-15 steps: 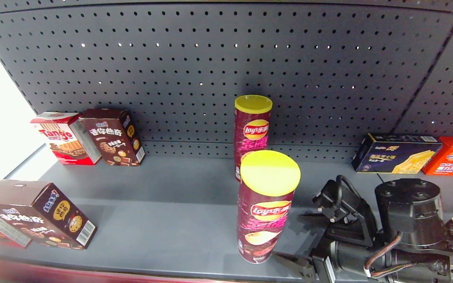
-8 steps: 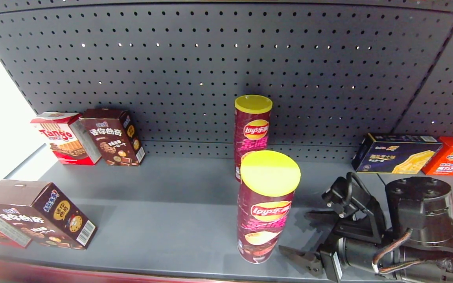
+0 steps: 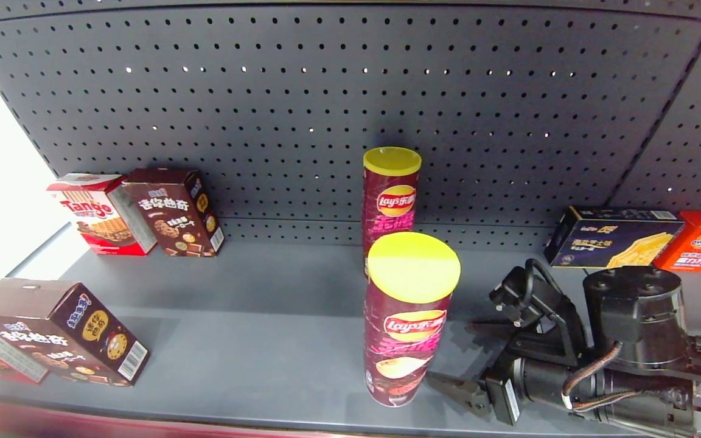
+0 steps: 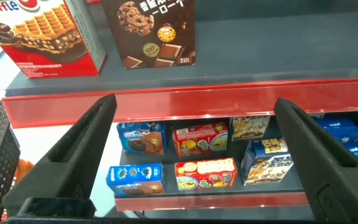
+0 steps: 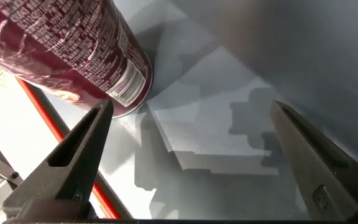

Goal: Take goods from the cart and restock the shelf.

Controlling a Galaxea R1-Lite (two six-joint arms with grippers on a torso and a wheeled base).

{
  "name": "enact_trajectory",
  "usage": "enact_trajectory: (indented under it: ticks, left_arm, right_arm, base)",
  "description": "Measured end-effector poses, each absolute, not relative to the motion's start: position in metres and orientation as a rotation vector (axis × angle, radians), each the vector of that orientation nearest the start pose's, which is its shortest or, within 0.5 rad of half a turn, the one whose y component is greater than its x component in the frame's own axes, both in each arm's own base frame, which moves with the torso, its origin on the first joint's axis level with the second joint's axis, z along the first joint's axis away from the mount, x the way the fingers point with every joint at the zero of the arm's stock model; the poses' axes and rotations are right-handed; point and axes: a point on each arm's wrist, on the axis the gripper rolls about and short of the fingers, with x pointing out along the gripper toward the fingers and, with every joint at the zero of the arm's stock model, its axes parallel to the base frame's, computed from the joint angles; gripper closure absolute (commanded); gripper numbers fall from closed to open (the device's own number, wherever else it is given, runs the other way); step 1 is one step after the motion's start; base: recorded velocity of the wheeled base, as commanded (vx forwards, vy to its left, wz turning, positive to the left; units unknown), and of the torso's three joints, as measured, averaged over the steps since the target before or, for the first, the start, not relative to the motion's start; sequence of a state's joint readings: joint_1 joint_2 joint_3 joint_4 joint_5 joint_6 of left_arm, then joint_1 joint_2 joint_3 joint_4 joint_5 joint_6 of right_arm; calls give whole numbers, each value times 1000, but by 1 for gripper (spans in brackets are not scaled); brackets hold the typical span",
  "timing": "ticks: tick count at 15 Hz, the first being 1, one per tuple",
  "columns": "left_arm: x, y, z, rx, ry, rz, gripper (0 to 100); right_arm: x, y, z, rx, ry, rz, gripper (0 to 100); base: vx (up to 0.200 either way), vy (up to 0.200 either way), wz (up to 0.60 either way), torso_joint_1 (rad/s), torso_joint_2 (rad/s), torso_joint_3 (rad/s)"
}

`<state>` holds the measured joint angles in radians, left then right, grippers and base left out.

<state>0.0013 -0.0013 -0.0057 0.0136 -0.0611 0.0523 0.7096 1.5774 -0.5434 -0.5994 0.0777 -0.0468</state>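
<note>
Standing upright near the front edge of the shelf (image 3: pixel 253 328), the front chip can (image 3: pixel 408 322) sits directly ahead of the rear chip can (image 3: pixel 390 201), and nothing grips it. The right gripper (image 3: pixel 469 362) lies low beside the can's base with its jaws spread wide and empty. Its nearer fingertip (image 3: pixel 442 383) is just beside the can wall, and contact cannot be ruled out. The step looks like nudging a placed can leftward. That calls for keeping the jaws wide and easing the arm sideways, against the can. A tall, narrow tube this close to the lip would likely topple at a hard nudge. The left gripper (image 4: pixel 194 101) hangs wide open and empty, facing the lower shelves.
</note>
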Motion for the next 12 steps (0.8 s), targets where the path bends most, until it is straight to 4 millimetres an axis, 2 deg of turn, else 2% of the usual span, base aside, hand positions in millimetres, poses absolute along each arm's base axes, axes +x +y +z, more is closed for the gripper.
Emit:
enact_trajectory:
  ticks: [12]
  left_arm:
    - [-23,-1,76,52,5,-60,0]
  right_arm:
    - [190,168,145,-183,408,793,0]
  base:
    - [0,0,0,0,0,0]
